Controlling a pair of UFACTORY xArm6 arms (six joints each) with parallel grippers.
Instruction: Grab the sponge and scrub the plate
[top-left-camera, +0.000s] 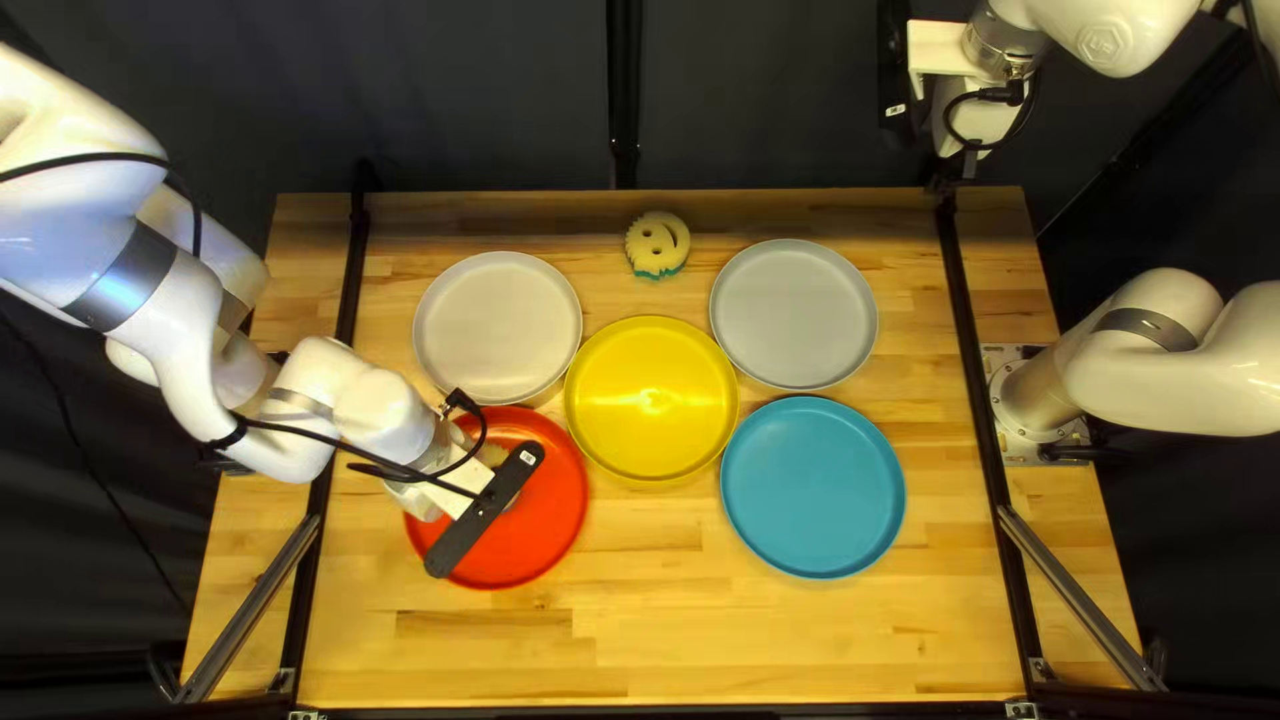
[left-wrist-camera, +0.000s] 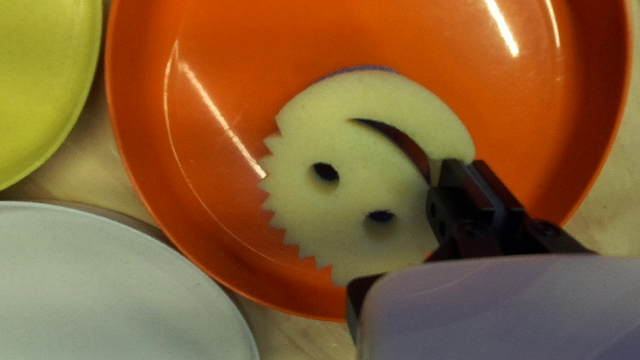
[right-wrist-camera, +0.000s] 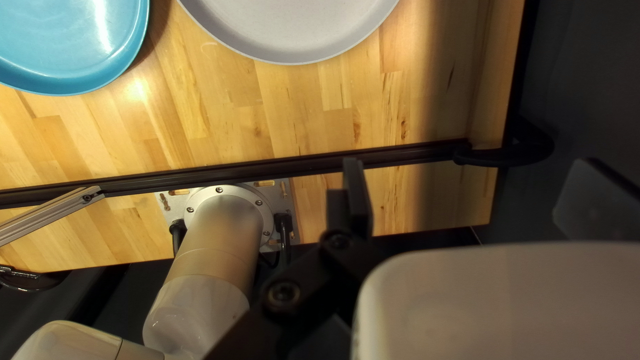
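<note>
At the lower left of the top left view, the left gripper [top-left-camera: 424,504] is drawn narrow, pinching the sponge [left-wrist-camera: 360,180] by its rim over the red plate [top-left-camera: 540,534] — white plate [top-left-camera: 498,327] and yellow plate [top-left-camera: 651,447] rims close by, wood toward the near edge. Upper right, the right gripper [top-left-camera: 970,163] hangs wide — nothing between its fingers.

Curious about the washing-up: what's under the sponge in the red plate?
The red plate shows around the sponge, but the patch beneath is covered; I can't tell whether it's dirty.
</note>
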